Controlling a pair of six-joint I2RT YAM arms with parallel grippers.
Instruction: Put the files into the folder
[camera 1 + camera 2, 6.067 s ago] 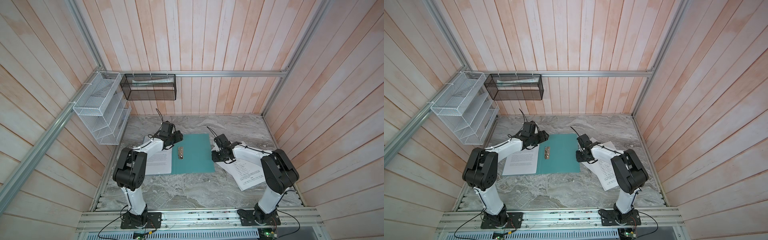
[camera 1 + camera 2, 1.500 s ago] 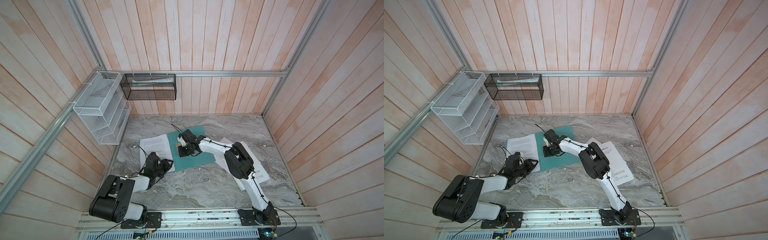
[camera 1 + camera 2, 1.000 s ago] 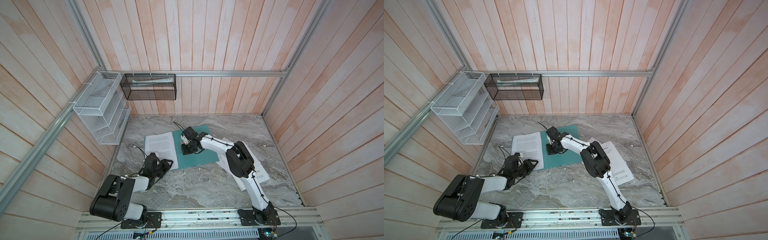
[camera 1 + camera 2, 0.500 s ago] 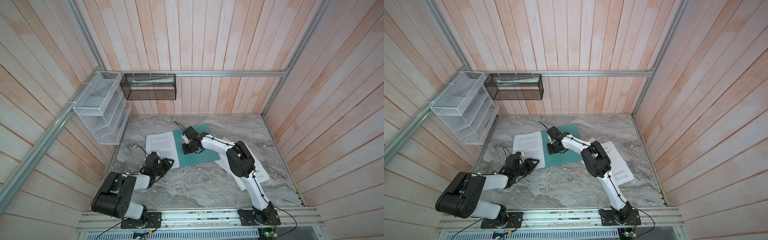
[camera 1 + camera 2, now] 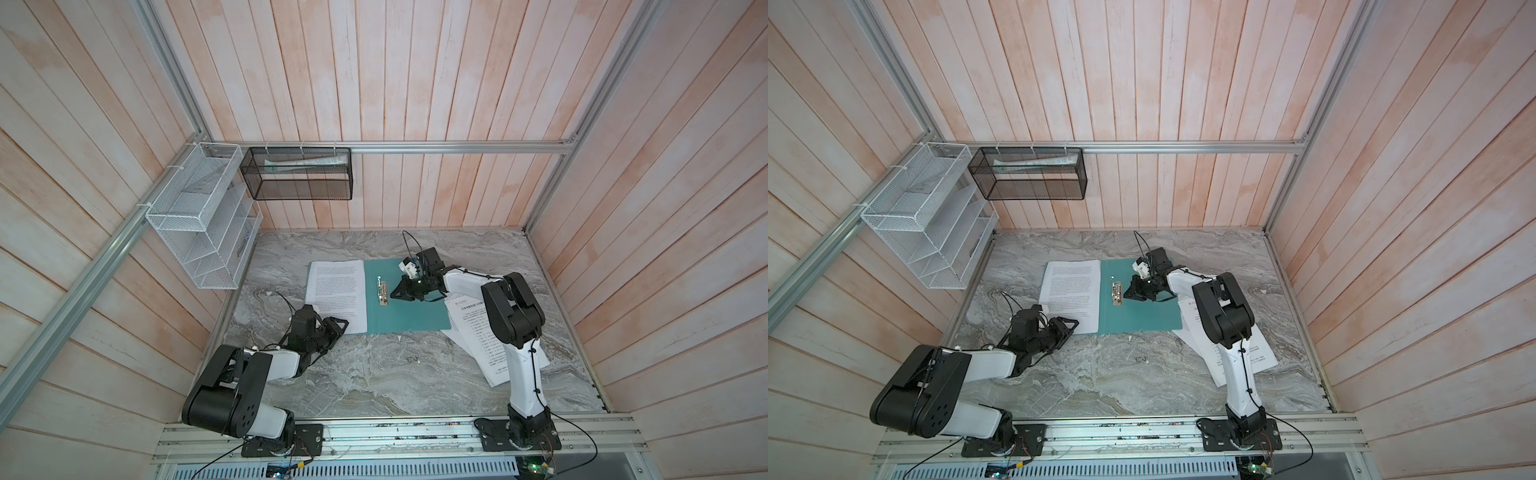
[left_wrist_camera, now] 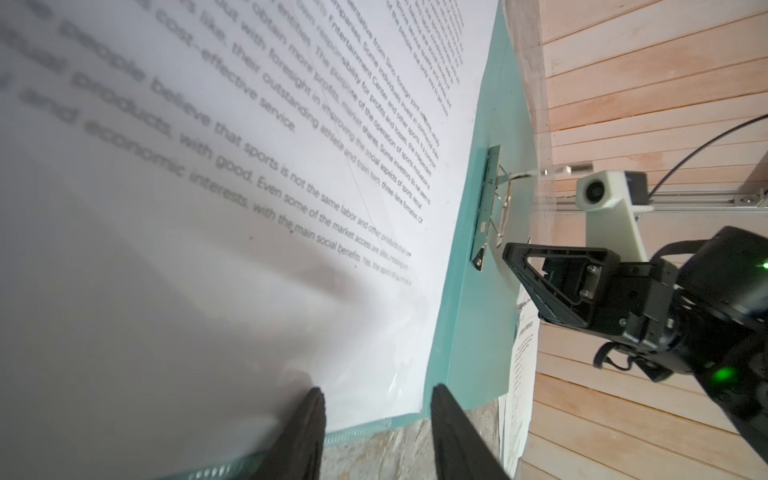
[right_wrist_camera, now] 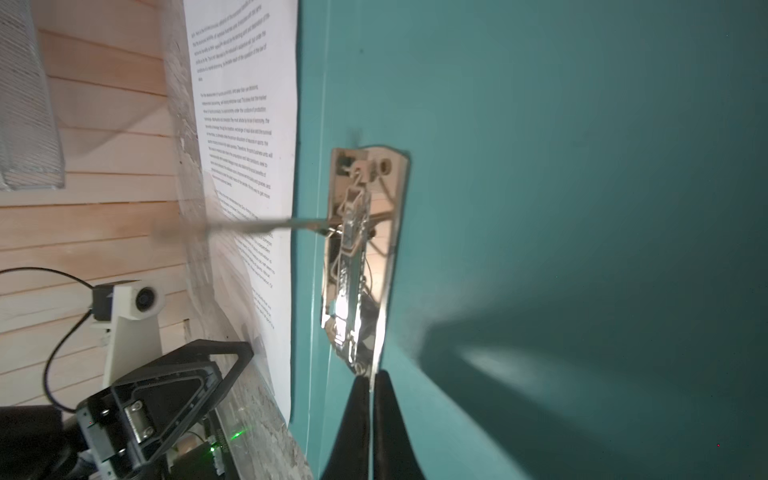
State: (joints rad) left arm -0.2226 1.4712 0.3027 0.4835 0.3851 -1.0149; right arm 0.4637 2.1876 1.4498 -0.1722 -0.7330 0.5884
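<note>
While open, teal folder (image 5: 405,318), seemingly flat.

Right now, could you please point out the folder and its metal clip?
folder (image 5: 411,318): a top view, bare teal right half.
metal clip (image 7: 357,257): right wrist view, its shiny middle.

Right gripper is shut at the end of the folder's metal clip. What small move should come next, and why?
Probably move the right gripper left, back over the clip and its lever, to work the clip further. Its jaws are shut at the clip's end, and the lever, which appears raised already, is to their left.
</note>
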